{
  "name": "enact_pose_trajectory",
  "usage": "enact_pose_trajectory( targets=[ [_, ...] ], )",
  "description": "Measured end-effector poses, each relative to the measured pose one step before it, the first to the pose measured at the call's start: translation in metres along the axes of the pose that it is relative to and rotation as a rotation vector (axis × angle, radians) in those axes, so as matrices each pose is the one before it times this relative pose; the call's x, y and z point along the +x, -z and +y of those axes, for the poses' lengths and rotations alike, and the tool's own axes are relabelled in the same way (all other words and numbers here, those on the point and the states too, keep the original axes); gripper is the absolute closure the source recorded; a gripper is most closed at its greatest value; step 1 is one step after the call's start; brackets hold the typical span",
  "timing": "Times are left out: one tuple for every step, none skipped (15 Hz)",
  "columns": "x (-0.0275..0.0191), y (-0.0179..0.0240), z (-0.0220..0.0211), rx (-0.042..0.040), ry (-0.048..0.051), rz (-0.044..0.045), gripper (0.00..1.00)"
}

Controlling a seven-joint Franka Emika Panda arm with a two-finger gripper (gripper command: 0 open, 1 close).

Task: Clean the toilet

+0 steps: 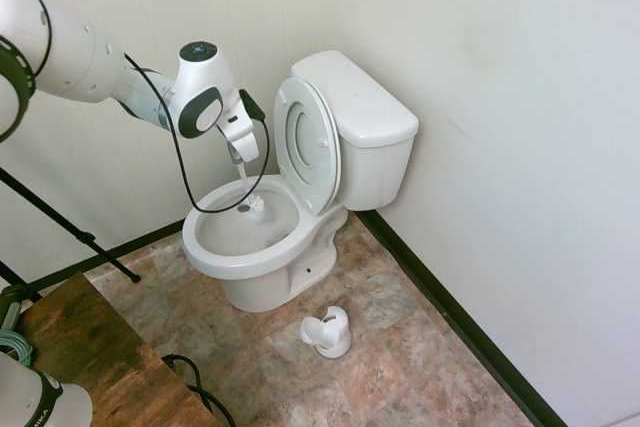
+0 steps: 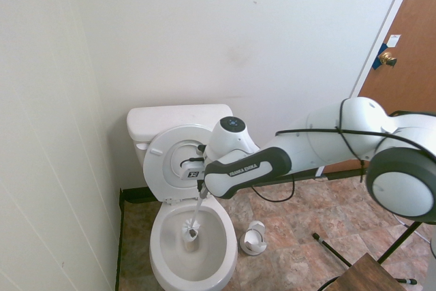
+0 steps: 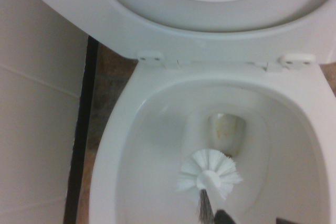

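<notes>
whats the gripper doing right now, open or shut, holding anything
Gripper: shut on the handle of the white toilet brush, whose bristles are down inside the toilet bowl.

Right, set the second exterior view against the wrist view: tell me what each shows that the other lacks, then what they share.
Only the second exterior view shows the brass doorknob, the toilet tank and the white brush holder.

Only the wrist view shows the brownish stain in the drain opening.

Both show the raised seat and lid, the toilet bowl and the toilet brush, its bristled head inside the bowl.
</notes>
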State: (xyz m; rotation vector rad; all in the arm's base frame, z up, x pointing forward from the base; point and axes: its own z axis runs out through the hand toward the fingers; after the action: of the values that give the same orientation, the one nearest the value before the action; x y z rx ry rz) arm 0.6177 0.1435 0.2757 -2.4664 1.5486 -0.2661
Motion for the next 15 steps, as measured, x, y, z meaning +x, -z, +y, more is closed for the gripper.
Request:
enact_pose_trajectory(
  targets=[
    [0.00117,-0.01149,-0.00878,0.00071,-0.01097,0.01116,1.0],
    [0.00055,-0.00963,-0.00812,0.00267,-0.01121,0.00858,1.0],
    [0.00009,-0.008,-0.00803,0.0041,-0.01054,0.01025,1.0],
    [-0.00158,-0.00768,-0.00754,0.00323,-0.00712,0.01519,1.0],
    [-0.00139,-0.00802,-0.00599,0.00027,-0.00909,0.02207,1.0],
    [-0.00177,-0.00988,-0.00363,-0.00391,-0.00985,0.01702,1.0],
    [-0.00133,-0.01199,-0.0014,-0.00822,-0.00914,0.01046,1.0],
    [0.00104,-0.01267,-0.00019,-0.00819,-0.00597,0.00673,1.0],
    [0.00255,-0.01085,-0.00005,-0.00677,-0.00557,0.0071,1.0],
    [0.00364,-0.00865,-0.00057,-0.00416,-0.00709,0.01026,1.0],
    [0.00269,-0.00659,-0.00146,-0.00136,-0.00694,0.01251,1.0],
    [0.00046,-0.00548,-0.00219,-0.00495,-0.004,0.00744,1.0],
    [-0.00183,-0.00561,-0.00249,-0.00735,-0.00093,0.00339,1.0],
    [-0.00345,-0.0073,-0.00193,-0.00789,0.00141,0.00151,1.0],
    [-0.00372,-0.00775,-0.00166,-0.00506,0.00289,0.00094,1.0]
  ],
)
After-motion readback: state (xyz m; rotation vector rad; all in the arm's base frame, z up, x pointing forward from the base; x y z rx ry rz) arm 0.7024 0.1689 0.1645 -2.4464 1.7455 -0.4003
